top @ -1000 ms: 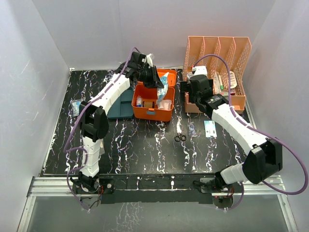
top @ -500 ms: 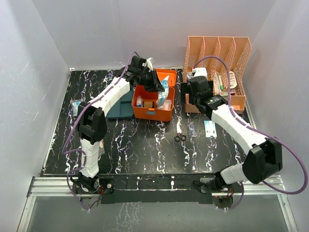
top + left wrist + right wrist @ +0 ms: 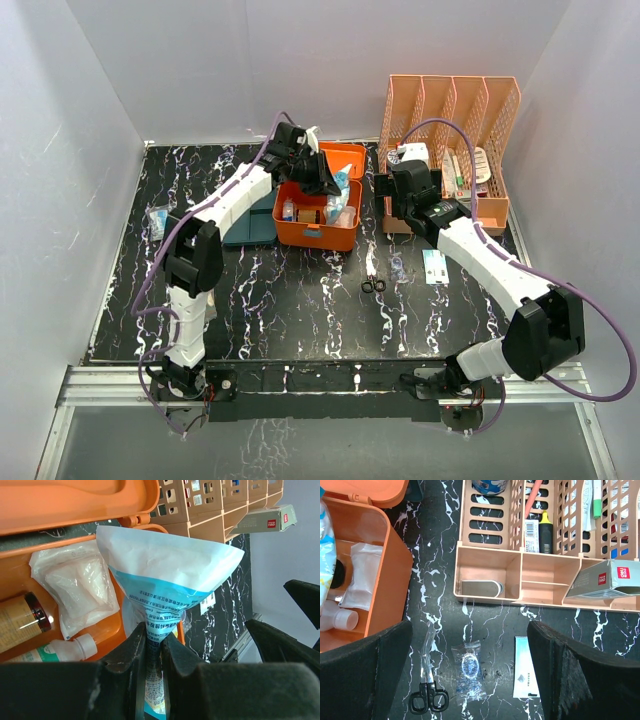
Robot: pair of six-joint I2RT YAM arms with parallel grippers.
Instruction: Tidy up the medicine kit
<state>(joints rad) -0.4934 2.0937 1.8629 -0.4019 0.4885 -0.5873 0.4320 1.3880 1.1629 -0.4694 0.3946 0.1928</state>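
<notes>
Medicine kit, one pouch pinched by left gripper, one scissors

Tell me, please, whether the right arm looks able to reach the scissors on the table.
Probably yes: the right gripper hangs open and empty high up and a little beyond the scissors, which lie uncovered on the table beside a small clear packet.

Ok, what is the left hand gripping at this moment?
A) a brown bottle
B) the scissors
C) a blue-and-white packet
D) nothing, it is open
C: the left hand is pinched shut on the narrow end of the blue-and-white packet, held over the open medicine kit, while the scissors lie loose outside it.
</notes>
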